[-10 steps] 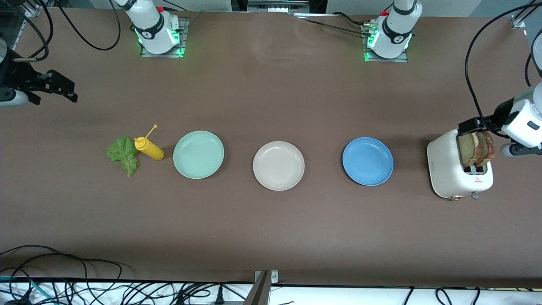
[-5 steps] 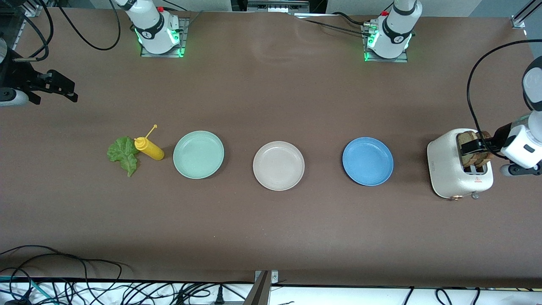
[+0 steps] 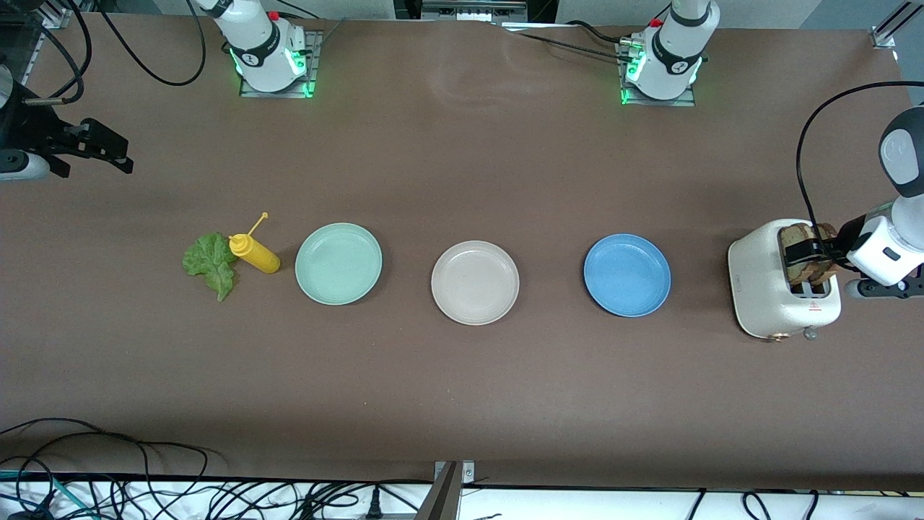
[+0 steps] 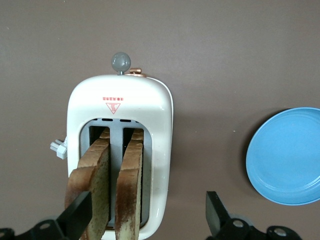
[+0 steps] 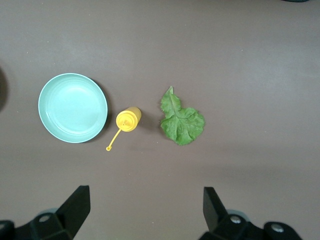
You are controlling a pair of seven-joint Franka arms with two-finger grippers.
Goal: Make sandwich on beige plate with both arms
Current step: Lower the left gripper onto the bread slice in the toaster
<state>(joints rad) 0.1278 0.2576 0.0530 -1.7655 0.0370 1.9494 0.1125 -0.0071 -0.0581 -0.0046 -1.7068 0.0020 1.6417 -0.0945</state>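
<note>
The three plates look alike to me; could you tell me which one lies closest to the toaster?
The blue plate: it sits beside the toaster at the left arm's end, while the beige plate and mint-green plate lie farther along the row.

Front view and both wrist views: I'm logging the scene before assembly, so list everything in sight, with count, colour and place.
round shallow beige plate: one, pale beige, mid-table, bare.
round mint-green plate: one, beside the beige plate, toward the right arm's end.
round blue plate: one, toward the left arm's end.
ruffled lettuce leaf: one, green, flat on the table.
yellow squeeze bottle: one, lying between leaf and mint-green plate.
white toaster: one, at the left arm's end.
brown-crusted bread slices: two, upright in the toaster's slots.
left gripper: black, open above the slices.
right gripper: black, open, waiting over the leaf's end.
</note>
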